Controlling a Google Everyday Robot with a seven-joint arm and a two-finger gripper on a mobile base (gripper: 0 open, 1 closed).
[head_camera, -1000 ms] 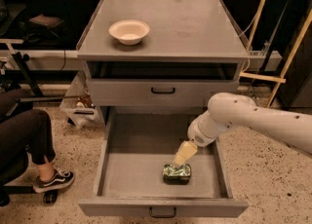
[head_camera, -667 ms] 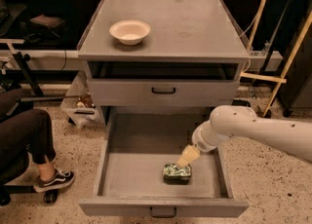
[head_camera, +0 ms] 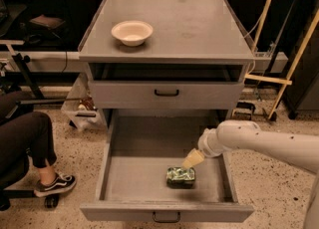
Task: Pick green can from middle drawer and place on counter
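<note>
Green can (head_camera: 180, 176) lies on the flat floor of the middle drawer (head_camera: 134, 173), which is pulled open at the bottom of the cabinet. I see it right of the drawer's centre and toward the front wall. It looks wider than tall, and its shiny green skin is broken by pale patches.

My gripper (head_camera: 193, 159) is inside the drawer too, just above and slightly right of the can. Its cream-coloured tip points down and left at the can's upper right corner. From this view the tip seems to meet the can's top edge, but I cannot tell whether it truly touches or hangs just over it. I also cannot tell whether the claw is released or clenched; on my screen it reads as one pale wedge.

The white arm (head_camera: 259, 141) reaches in from the right, crossing over the drawer's right side wall. Above, the shallower drawer front (head_camera: 129, 96) with its black handle (head_camera: 166, 92) is closed. The counter (head_camera: 199, 24) on top of the cabinet carries a cream bowl (head_camera: 132, 32) toward its left front.

At the left edge of my view, a seated person's leg and sneaker (head_camera: 56, 184) rest on the speckled floor (head_camera: 259, 188), well apart from the drawer.
</note>
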